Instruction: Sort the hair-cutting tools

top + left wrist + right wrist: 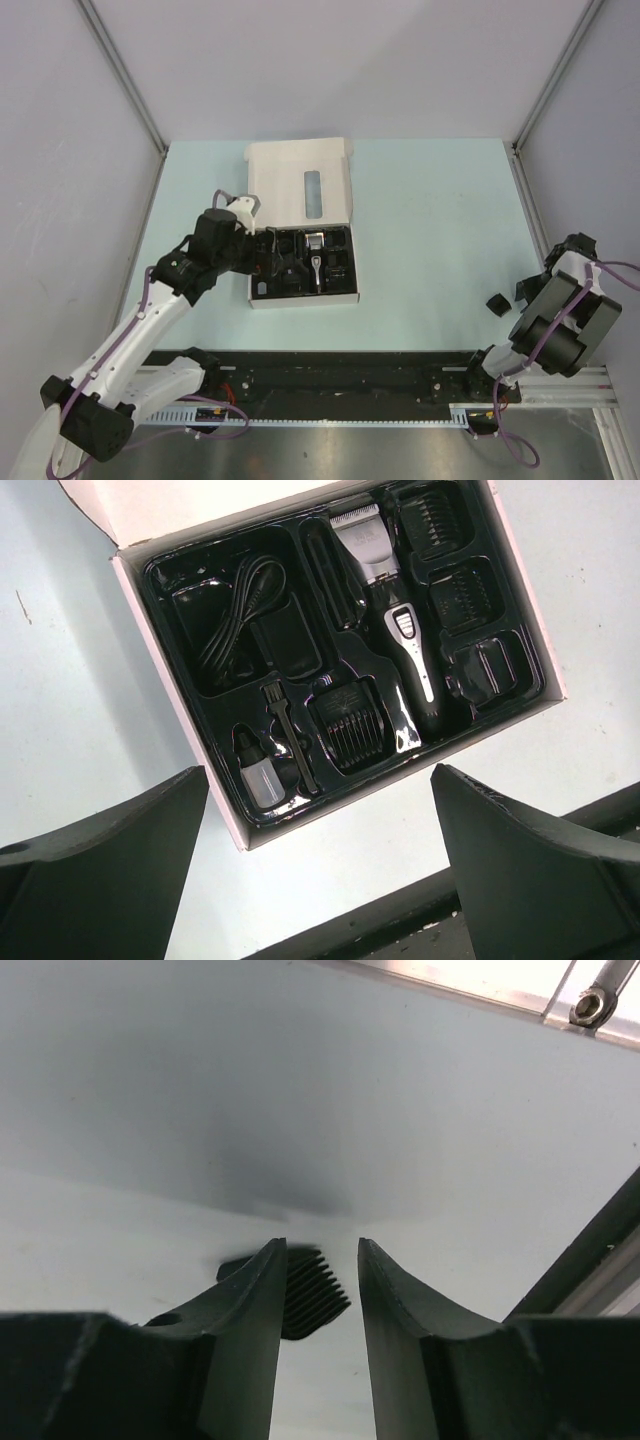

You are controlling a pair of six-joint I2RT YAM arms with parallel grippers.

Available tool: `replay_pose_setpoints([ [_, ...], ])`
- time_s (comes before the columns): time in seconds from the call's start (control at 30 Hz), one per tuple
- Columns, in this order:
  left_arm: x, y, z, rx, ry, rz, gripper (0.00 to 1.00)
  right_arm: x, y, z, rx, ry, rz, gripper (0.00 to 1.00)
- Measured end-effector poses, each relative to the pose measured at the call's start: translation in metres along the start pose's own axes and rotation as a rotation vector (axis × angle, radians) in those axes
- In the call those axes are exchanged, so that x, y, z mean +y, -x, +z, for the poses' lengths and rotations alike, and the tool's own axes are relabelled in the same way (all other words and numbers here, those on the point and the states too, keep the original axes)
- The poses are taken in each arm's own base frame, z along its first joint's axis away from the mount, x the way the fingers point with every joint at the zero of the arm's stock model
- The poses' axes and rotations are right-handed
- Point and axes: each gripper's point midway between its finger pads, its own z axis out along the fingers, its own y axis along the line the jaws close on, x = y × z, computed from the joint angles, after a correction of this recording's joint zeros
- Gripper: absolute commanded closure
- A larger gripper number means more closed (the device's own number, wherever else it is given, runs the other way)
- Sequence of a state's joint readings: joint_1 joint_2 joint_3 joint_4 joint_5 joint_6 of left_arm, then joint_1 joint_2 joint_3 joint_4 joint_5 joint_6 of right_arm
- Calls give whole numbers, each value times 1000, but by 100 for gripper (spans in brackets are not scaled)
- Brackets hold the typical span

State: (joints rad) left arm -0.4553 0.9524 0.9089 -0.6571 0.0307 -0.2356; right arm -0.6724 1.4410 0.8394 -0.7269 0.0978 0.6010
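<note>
The black-and-silver clipper [395, 620] lies in the black tray of the white box [183, 720], as do the cable [235, 615], the thin brush [285, 730] and several comb guards [350, 720]. My left gripper [320, 880] hangs above the box's near left corner, open wide and empty; in the top view it [258, 252] is at the box's left side. One comb guard [312, 1295] lies on the table at the right [495, 303]. My right gripper [320, 1245] is just short of it, jaws narrowly apart and empty, the left finger [250, 1320] hiding part of the guard.
The box's white lid [300, 185] lies open behind the tray. A small clear bottle [258, 775] sits in the tray's near left corner. A black rail [340, 375] runs along the table's near edge. Grey walls [80, 150] stand on both sides.
</note>
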Motion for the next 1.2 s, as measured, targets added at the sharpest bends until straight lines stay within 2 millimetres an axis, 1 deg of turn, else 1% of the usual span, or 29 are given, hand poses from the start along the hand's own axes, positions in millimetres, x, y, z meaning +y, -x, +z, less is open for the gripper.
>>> replay_pose_setpoints([
  [0.13, 1, 0, 0, -1, 3, -3, 0, -2, 0, 15, 19, -29, 2, 62],
  [0.23, 3, 1, 0, -2, 7, -6, 0, 0, -5, 20, 23, -24, -10, 64],
  [0.4, 3, 1, 0, -2, 7, -8, 0, 6, -13, 18, 13, -7, -28, 65],
  [0.53, 3, 1, -1, -4, 7, -9, 0, 14, -31, 14, 15, 30, -39, 66],
  [0.7, 3, 1, -1, -5, 5, -9, 0, 35, -69, 4, 54, 95, -82, 66],
  [0.83, 2, 1, -2, -6, 1, -9, 0, 60, -108, -6, 91, 146, -141, 66],
  [0.93, 1, 2, -3, -10, -6, -9, 0, 80, -147, -16, 130, 195, -203, 66],
  [1.0, -1, 2, -4, -13, -16, -10, 0, 89, -171, -21, 148, 219, -235, 66],
  [1.07, -2, 3, -5, -15, -23, -11, 0, 97, -201, -27, 182, 242, -265, 66],
  [1.13, -3, 3, -6, -18, -28, -13, 0, 101, -224, -32, 216, 262, -286, 66],
  [1.2, -5, 3, -8, -21, -38, -16, 0, 105, -239, -36, 239, 280, -293, 66],
])
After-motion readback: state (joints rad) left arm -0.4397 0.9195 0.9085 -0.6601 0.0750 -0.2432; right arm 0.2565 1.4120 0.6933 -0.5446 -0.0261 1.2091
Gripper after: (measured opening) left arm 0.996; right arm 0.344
